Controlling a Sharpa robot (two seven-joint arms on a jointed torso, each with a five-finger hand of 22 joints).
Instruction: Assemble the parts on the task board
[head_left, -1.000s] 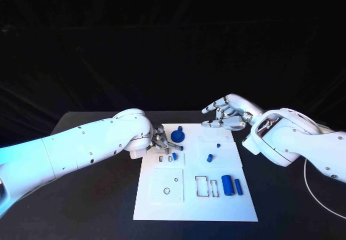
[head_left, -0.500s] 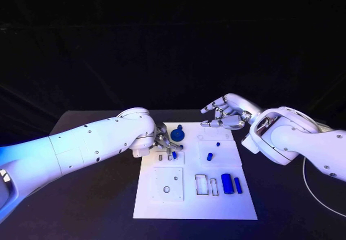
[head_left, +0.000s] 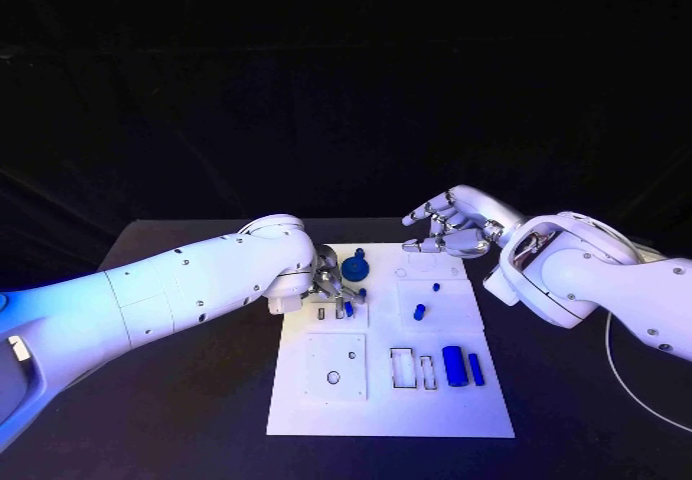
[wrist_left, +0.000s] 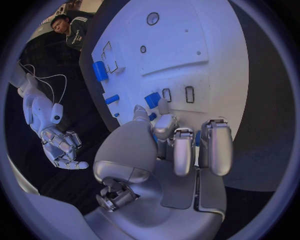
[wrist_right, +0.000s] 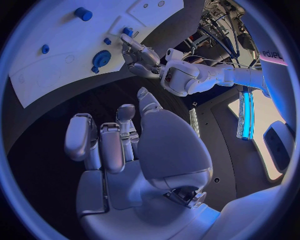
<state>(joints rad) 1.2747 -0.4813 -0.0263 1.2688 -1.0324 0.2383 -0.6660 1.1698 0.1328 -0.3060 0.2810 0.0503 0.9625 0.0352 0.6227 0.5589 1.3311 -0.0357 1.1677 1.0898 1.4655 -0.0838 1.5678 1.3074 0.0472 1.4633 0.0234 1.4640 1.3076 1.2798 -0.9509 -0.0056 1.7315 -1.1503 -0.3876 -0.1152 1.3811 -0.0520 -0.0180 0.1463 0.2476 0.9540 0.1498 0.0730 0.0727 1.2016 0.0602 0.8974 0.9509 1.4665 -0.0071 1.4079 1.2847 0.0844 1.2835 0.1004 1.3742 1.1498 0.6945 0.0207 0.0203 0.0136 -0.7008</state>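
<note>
You have a black matte table (head_left: 173, 400) carrying the board (head_left: 361, 415), a flat white rectangular plate whose long axis runs away from the robot. Its surface is smooth, cut with small rectangular slots and round holes.

Your left hand (head_left: 330, 283), silver metal behind a glossy white arm shell, sits over the board's left edge toward the far end. Its fingers (wrist_left: 181, 150) are curled down above a small blue part (wrist_left: 153, 99) at the slots there; the wrist view shows blue past the fingertips, but it is not pinching that piece, whose long axis runs roughly along the board.

Your right hand (head_left: 447, 228) hovers above the board's far right corner, fingers (wrist_right: 100, 145) apart and loosely bent, holding nothing.

Remaining parts, all blue:
- a round, toothed gear (head_left: 355, 268) lying flat near the far left, just beside the left hand;
- a thick cylinder (head_left: 453, 366) lying flat near the right edge, long axis along the board;
- a thin bar (head_left: 476, 370) just right of it, parallel;
- a short peg (head_left: 420, 313) mid-board, tilted;
- a tiny stud (head_left: 436, 290) just beyond it.
</note>
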